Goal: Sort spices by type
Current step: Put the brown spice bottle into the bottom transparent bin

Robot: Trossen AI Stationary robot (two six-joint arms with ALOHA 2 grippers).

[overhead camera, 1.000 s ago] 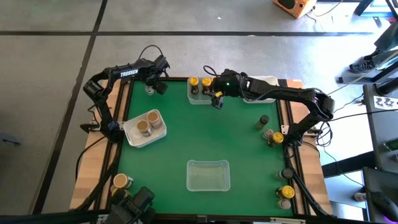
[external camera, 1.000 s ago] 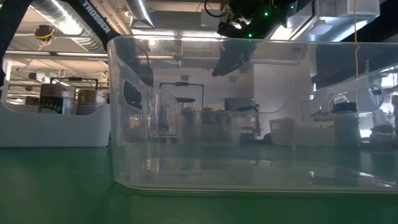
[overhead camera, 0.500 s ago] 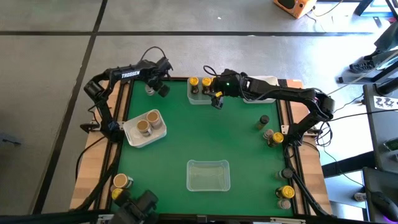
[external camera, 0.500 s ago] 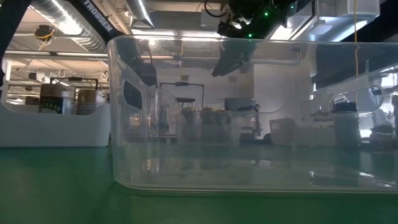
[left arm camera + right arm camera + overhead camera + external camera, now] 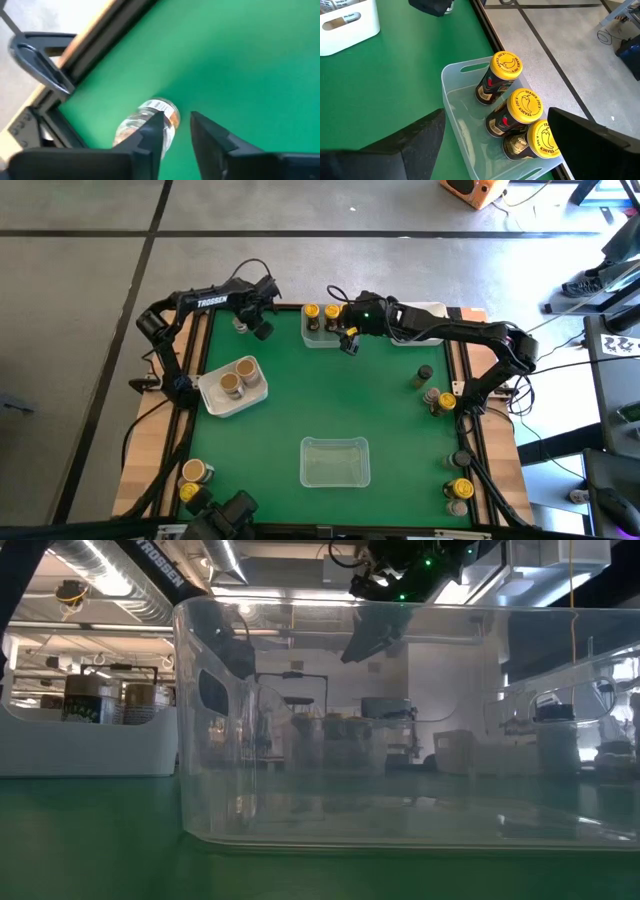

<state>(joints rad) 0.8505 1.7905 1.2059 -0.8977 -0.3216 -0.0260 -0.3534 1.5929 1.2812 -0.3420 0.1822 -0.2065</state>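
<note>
My left gripper (image 5: 262,330) (image 5: 176,120) hangs open with a narrow gap at the table's far left corner. It is just right of a small clear jar (image 5: 240,325) (image 5: 135,120) that stands on the green mat beside one finger, outside the gap. My right gripper (image 5: 349,342) (image 5: 495,120) is wide open above the near side of a clear tub (image 5: 322,330) (image 5: 455,100) at the far edge. Three yellow-lidded jars (image 5: 506,65) stand in that tub.
A white tub (image 5: 232,385) holds two tan-lidded jars. A clear empty tub (image 5: 335,462) (image 5: 400,740) sits near the middle. Loose jars stand along the right edge (image 5: 446,401) (image 5: 461,488) and at the near left corner (image 5: 196,471). A white tub (image 5: 430,312) lies under the right arm.
My left gripper has drifted a little toward the table's right and near side, away from the jar at the far left corner, which has stayed put. The right arm has kept still.
</note>
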